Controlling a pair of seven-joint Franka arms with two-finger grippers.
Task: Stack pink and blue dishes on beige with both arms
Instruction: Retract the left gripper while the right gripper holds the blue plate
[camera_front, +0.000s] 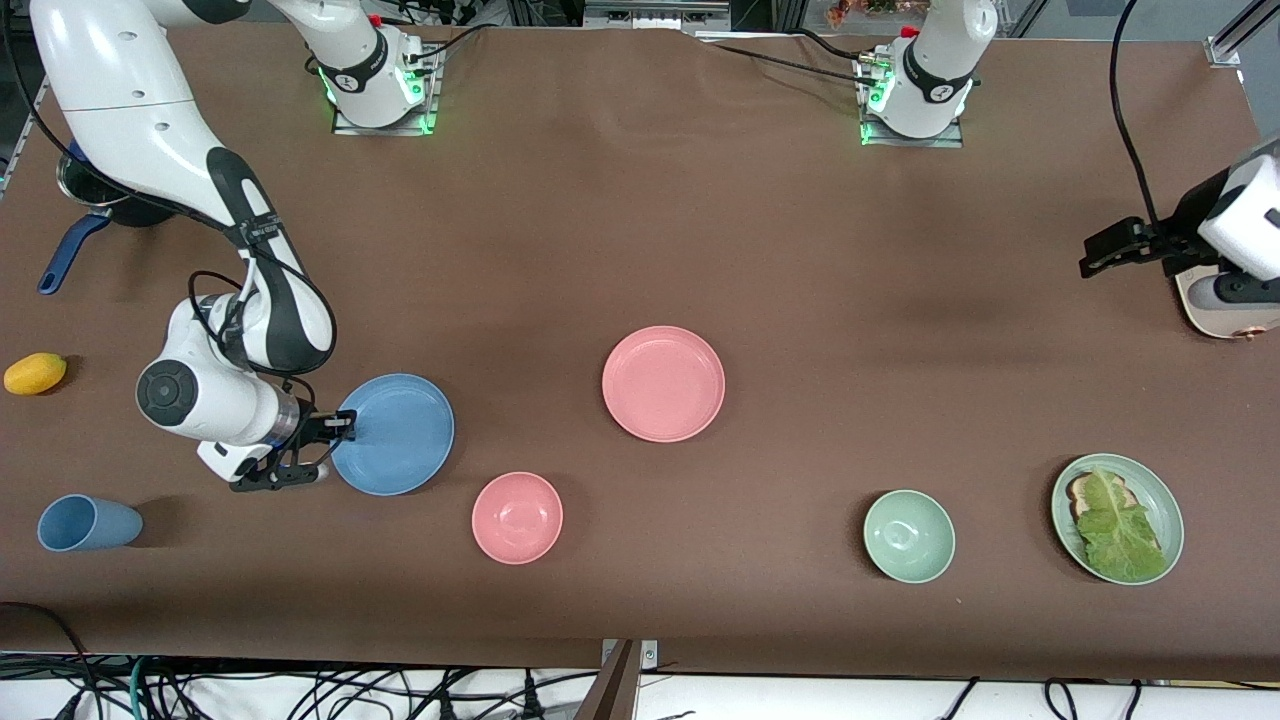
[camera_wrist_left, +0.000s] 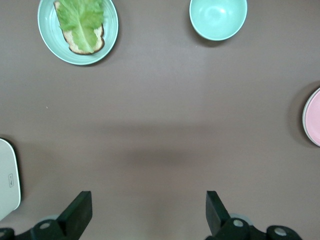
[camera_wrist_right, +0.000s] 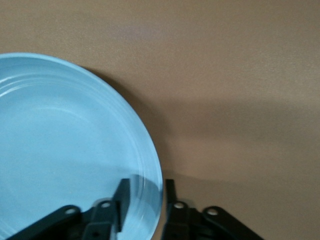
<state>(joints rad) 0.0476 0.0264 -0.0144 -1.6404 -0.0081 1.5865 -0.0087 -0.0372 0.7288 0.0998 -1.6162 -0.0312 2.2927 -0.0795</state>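
The sky-blue plate (camera_front: 392, 434) lies flat on the table toward the right arm's end. My right gripper (camera_front: 335, 440) is low at that plate's edge. In the right wrist view one finger (camera_wrist_right: 123, 200) is over the blue plate (camera_wrist_right: 65, 150), inside the rim. The other finger stands just outside the rim, with a narrow gap still open. The salmon-pink plate (camera_front: 663, 383) sits near the table's middle, and its edge (camera_wrist_left: 312, 117) shows in the left wrist view. My left gripper (camera_wrist_left: 148, 210) hangs open and waits above bare table at the left arm's end. No round beige plate is in view.
A small pink bowl (camera_front: 517, 517) sits beside the blue plate, nearer the camera. A green bowl (camera_front: 909, 536) and a green plate with lettuce (camera_front: 1117, 517) lie toward the left arm's end. A blue cup (camera_front: 85, 523), a mango (camera_front: 35, 373) and a pale beige rounded object (camera_front: 1225, 312) are also there.
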